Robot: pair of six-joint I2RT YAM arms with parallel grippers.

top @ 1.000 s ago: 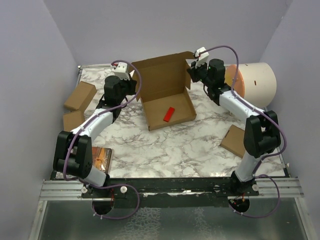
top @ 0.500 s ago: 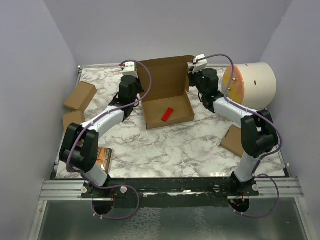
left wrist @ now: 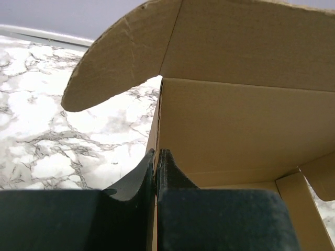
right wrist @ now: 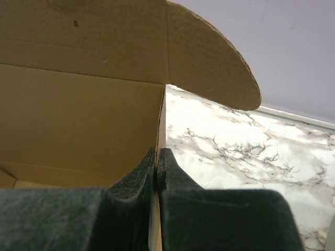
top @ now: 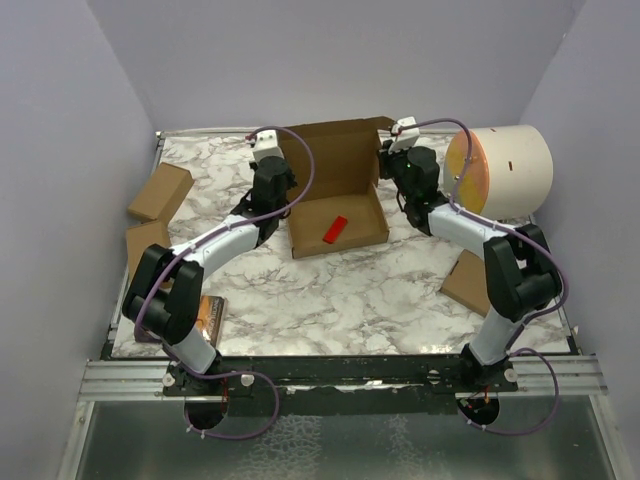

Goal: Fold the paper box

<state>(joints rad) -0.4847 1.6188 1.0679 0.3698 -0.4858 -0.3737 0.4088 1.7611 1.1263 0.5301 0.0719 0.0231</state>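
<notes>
The paper box [top: 335,205] is a brown cardboard mailer at the back middle of the table, its lid [top: 330,150] standing up behind the tray. A red block [top: 337,228] lies inside. My left gripper [top: 283,192] is shut on the raised lid's left side flap [left wrist: 157,130], one finger inside and one outside. My right gripper [top: 384,168] is shut on the right side flap [right wrist: 161,130] the same way. Rounded lid flaps stick out past each side flap, at left [left wrist: 115,63] and at right [right wrist: 214,63].
A cream cylinder with an orange end [top: 500,170] lies at the back right. Small brown boxes sit at left [top: 160,192], [top: 147,240] and at right [top: 468,282]. A flat printed packet [top: 205,316] lies by the left arm's base. Purple walls close three sides.
Both grippers have stayed shut on the lid's side flaps. The box still sits slightly askew on the table and its lid has come down a little.
</notes>
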